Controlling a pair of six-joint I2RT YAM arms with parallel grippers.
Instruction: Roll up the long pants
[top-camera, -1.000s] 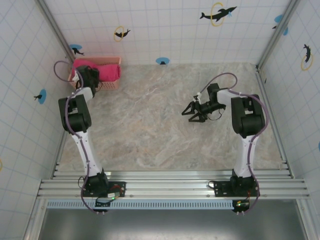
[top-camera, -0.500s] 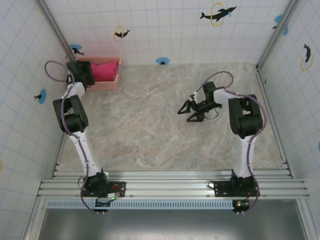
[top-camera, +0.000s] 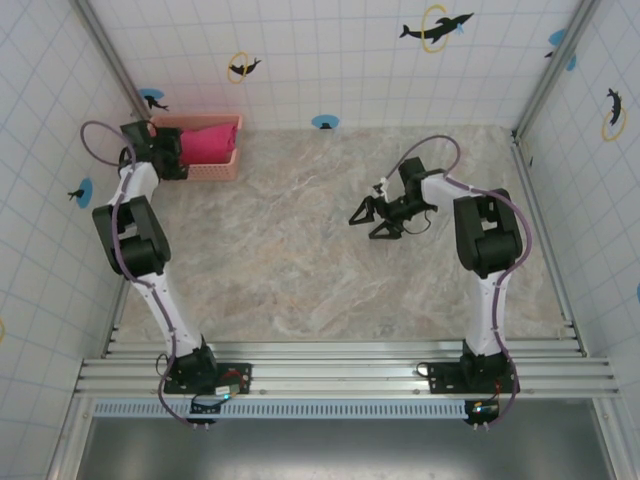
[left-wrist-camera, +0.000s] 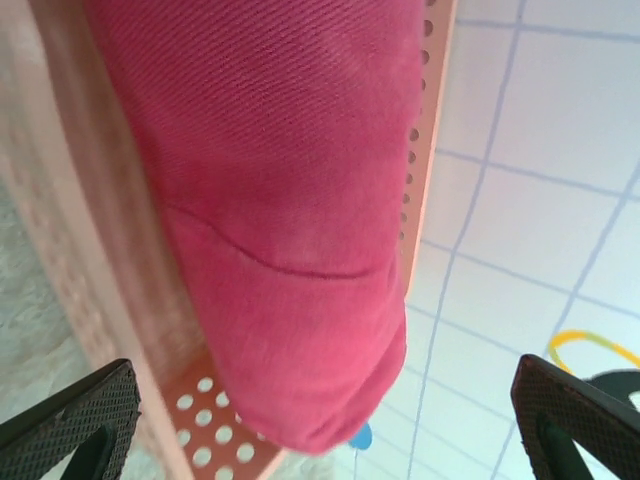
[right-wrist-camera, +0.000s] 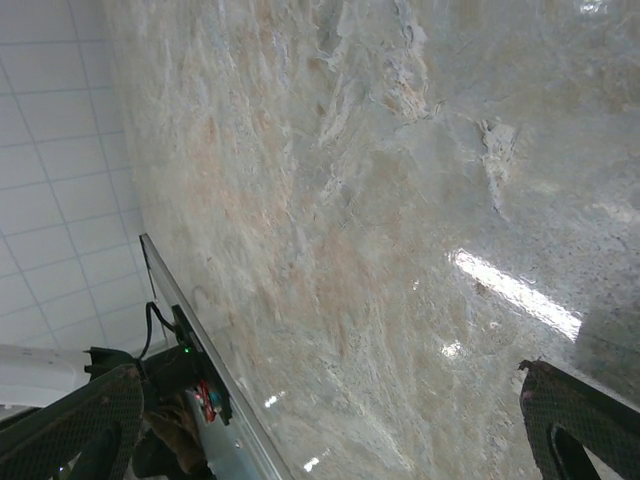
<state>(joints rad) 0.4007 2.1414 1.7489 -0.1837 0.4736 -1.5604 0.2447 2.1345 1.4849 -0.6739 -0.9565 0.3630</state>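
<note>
L claw (top-camera: 160, 155) has slid off the pants (top-camera: 207, 143) to the basket's (top-camera: 215, 171) left end, jaws wide, nothing held. R claw (top-camera: 368, 217) has drifted left over the table (top-camera: 300, 270), also agape. Risk: I nip the rim w/ the cloth and the basket lifts too. Pants lie bundled in the basket, long axis left-right, one end facing L claw.

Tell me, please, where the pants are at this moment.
From the top camera, the pants lie bundled in the basket at the table's far left corner, with the open left gripper close beside them.
</note>
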